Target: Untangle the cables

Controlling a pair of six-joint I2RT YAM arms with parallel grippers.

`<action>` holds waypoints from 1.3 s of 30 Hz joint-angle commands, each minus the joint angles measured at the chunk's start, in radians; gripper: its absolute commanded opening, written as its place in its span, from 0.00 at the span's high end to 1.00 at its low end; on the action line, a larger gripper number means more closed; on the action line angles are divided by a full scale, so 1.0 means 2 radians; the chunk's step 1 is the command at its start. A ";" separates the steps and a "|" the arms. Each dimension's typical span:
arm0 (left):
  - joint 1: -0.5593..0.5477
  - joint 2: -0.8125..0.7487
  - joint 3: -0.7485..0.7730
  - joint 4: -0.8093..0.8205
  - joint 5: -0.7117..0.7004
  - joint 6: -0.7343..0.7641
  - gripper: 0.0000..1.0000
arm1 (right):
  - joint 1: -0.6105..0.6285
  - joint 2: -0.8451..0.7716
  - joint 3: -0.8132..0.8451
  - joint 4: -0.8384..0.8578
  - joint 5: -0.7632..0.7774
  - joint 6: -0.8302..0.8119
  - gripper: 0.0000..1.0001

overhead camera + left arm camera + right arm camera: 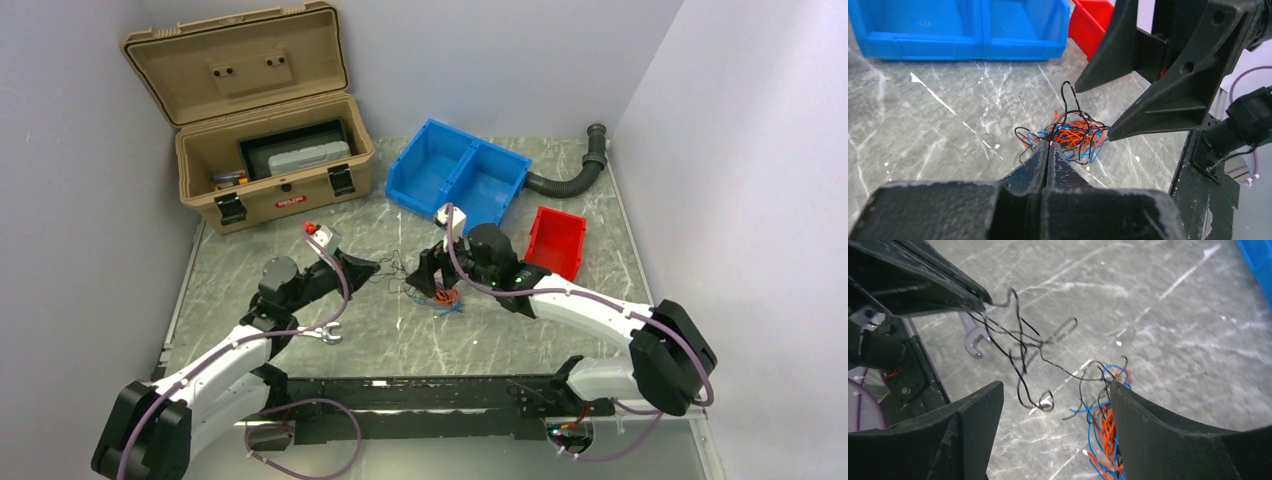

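One cable tangle [445,297], one wrench [324,335], one toolbox [290,205].

Robotics lab cell: white walls [80,200] enclose a grey marbled surface [450,340] bearing a tan hard-shell case [280,192] and blue plastic bin [465,170].

Two arms, left arm [215,365] and right arm [590,305]: white link shells, black joint housings, thin purple cables [600,298] running along each. Matte black wedge-shaped fingers [1168,95] with round holes. Black base rail [420,405] at near edge.
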 commanded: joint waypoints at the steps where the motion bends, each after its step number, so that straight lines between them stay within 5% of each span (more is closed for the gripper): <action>1: -0.002 0.008 0.005 0.042 0.044 -0.004 1.00 | 0.005 0.029 0.042 0.051 -0.045 -0.032 0.22; 3: -0.002 0.008 0.004 0.044 0.047 -0.006 1.00 | 0.006 0.046 0.058 0.045 -0.044 -0.035 0.28; 7: -0.002 0.004 0.005 0.037 0.037 -0.004 1.00 | 0.009 0.061 0.073 0.043 -0.029 -0.031 0.63; 10: -0.002 -0.006 0.004 0.018 0.002 -0.001 1.00 | 0.009 0.049 0.070 0.040 -0.011 -0.023 0.99; 15: -0.002 -0.032 0.015 -0.085 -0.180 -0.008 1.00 | 0.009 0.009 0.063 0.026 0.077 0.009 1.00; 17: -0.002 -0.039 0.024 -0.111 -0.196 -0.005 0.90 | 0.008 -0.006 0.067 0.022 0.082 0.015 1.00; 18: -0.002 -0.041 0.021 -0.104 -0.186 -0.002 0.81 | 0.007 -0.008 0.073 0.014 0.082 0.017 1.00; 21: -0.002 -0.046 0.015 -0.094 -0.188 -0.017 0.06 | 0.007 -0.004 0.117 -0.023 0.102 0.024 1.00; 22: -0.002 -0.053 0.015 -0.103 -0.198 -0.018 0.01 | 0.006 -0.001 0.132 -0.039 0.116 0.026 1.00; 29: -0.002 -0.091 -0.013 -0.084 -0.202 -0.014 0.01 | -0.064 0.007 0.199 -0.080 0.146 0.088 1.00; 39: -0.003 -0.009 0.015 -0.053 -0.109 0.000 0.01 | -0.174 0.076 0.300 -0.129 0.191 0.098 1.00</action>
